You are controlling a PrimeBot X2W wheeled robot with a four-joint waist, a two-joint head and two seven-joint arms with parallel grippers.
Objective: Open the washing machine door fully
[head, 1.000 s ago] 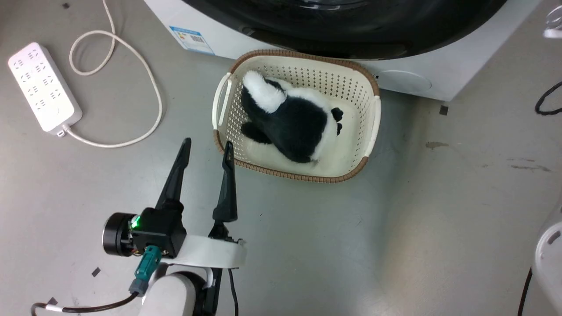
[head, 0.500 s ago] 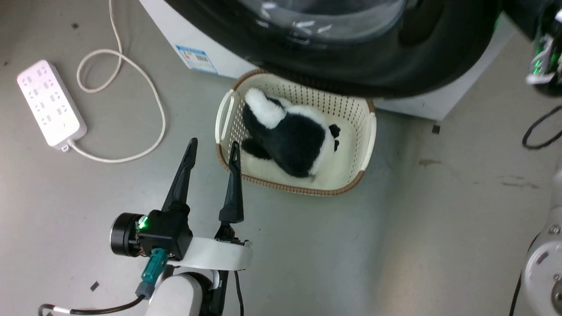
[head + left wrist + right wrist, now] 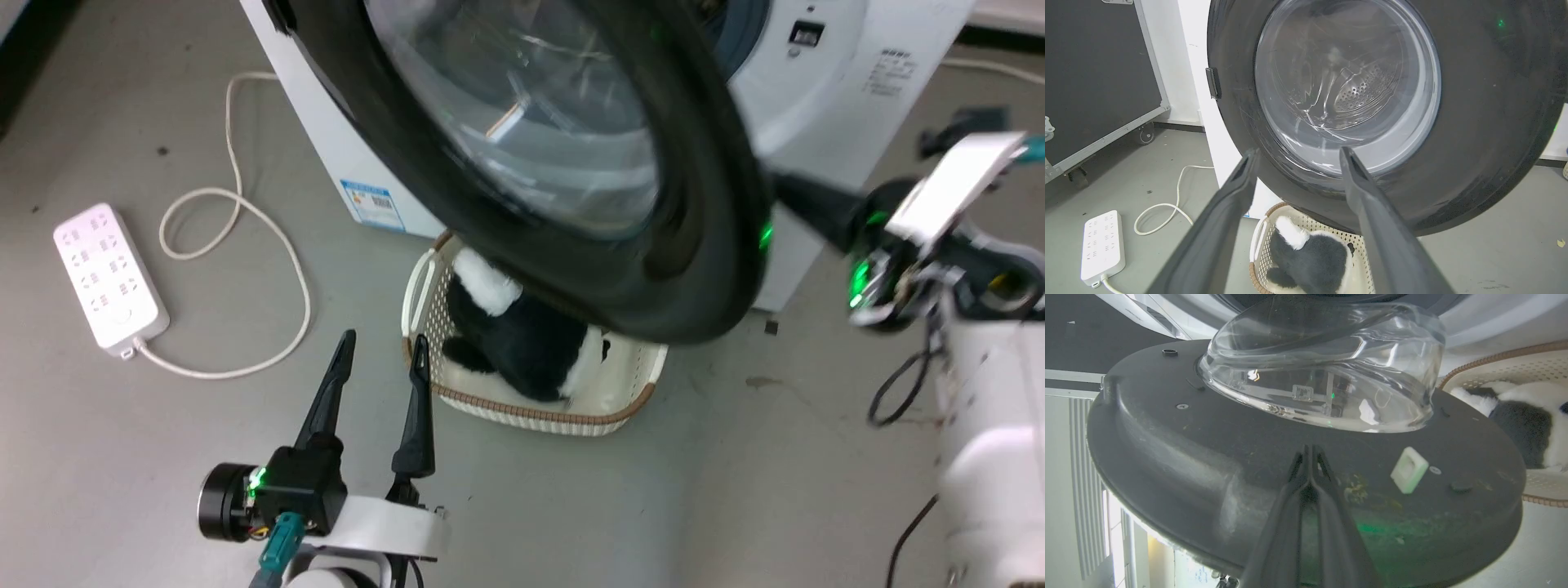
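Observation:
The white washing machine (image 3: pixel 816 90) stands at the top of the head view. Its round black washing machine door (image 3: pixel 702 245) hangs partly swung out, the clear glass bowl (image 3: pixel 539 122) at its centre. My right gripper (image 3: pixel 784 192) reaches in behind the door's free edge. In the right wrist view the right gripper (image 3: pixel 1310 448) is shut, with its tips against the door's dark inner face (image 3: pixel 1208 457) just below the bowl (image 3: pixel 1323 375). My left gripper (image 3: pixel 384 339) stands open well above the floor, clear of the door (image 3: pixel 1486 122), with nothing between its fingers (image 3: pixel 1229 212).
A cream basket (image 3: pixel 539 412) holding a black-and-white plush toy (image 3: pixel 514 343) sits on the floor under the door. A white power strip (image 3: pixel 106 278) and its looped cable (image 3: pixel 269 237) lie to the left. A black wheeled case (image 3: pixel 1098 73) stands beside the machine.
The head camera has tilted up, bringing the machine's front and my right gripper into view. The door now reaches further out over the basket. My left gripper stays open in the same place.

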